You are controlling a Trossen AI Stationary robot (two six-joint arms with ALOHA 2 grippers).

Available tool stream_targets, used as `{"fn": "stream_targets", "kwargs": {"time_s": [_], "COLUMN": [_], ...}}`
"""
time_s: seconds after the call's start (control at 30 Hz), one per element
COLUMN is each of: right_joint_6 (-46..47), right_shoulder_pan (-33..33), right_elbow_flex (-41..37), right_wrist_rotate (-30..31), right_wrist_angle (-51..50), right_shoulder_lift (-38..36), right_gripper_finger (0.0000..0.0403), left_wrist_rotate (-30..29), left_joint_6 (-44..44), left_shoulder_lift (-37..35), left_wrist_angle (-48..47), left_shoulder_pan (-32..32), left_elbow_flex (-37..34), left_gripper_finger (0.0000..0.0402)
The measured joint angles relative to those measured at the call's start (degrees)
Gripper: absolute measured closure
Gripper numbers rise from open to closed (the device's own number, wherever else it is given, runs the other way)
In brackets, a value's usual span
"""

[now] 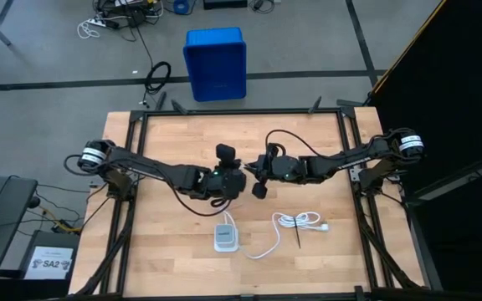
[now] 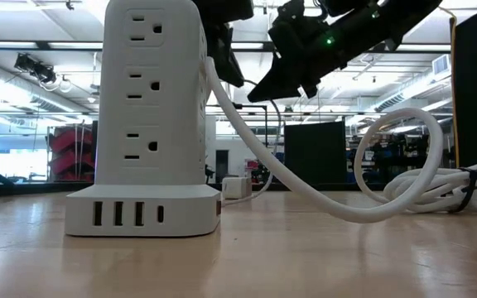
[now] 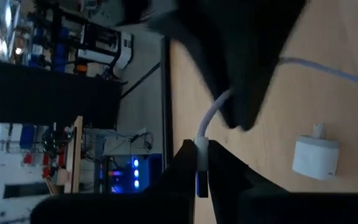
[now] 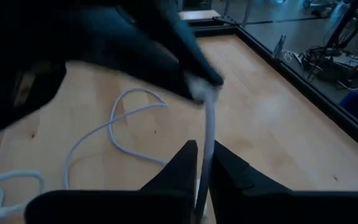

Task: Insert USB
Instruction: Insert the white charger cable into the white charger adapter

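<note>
Holding the USB (image 3: 211, 121) in both grippers mid-air: left gripper (image 3: 202, 163) clamped on its plug end, right gripper (image 4: 202, 163) clamped on the cable just beyond. Cable axis runs straight out from the left fingertips (image 3: 182, 155); power strip (image 1: 225, 237) lies below, nearer the left arm.

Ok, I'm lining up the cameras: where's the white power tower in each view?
High: power tower stands lower middle of the table.
Low: huge, left of centre.
Left wrist: not in view.
Right wrist: cannot tell; only a white scrap at the edge.
Shared landmark: the wooden table.
</note>
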Motion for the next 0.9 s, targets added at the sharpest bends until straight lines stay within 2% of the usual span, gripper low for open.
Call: {"fn": "stream_targets", "kwargs": {"time_s": [0.2, 0.37, 0.47, 0.57, 0.63, 0.8, 0.9], "right_joint_6": [-4.7, -10.0, -11.5, -13.5, -14.9, -14.8, -14.0], "right_shoulder_pan": [2.6, 5.4, 6.9, 8.1, 8.6, 7.9, 6.3], "right_elbow_flex": [0.0, 0.0, 0.0, 0.0, 0.0, 0.0, 0.0], "right_wrist_rotate": [0.0, 0.0, 1.0, 4.2, 7.1, 10.0, 6.1], "right_wrist_angle": [1.8, 3.3, 3.4, 3.4, 3.1, 4.0, 9.2], "right_shoulder_lift": [-0.5, -3.0, -4.8, -5.4, -5.4, -5.1, -3.0], "right_gripper_finger": [0.0335, 0.0287, 0.0264, 0.0247, 0.024, 0.0237, 0.0244], "left_wrist_rotate": [0.8, 5.2, 9.5, 17.6, 21.7, 29.1, 32.3], "left_joint_6": [-4.7, -5.7, -5.9, -6.9, -8.5, -12.7, -14.9], "left_shoulder_lift": [-7.1, -16.5, -22.9, -28.1, -30.6, -33.1, -32.3], "left_wrist_angle": [3.7, 19.4, 31.7, 46.8, 53.7, 65.6, 68.8], "left_shoulder_pan": [0.0, -0.1, -0.3, -0.3, -0.3, -0.3, -0.3], "left_elbow_flex": [-8.5, -21.3, -30.3, -38.8, -43.4, -49.8, -50.8], "left_gripper_finger": [0.04, 0.0401, 0.0401, 0.0401, 0.0401, 0.0402, 0.0401]}}
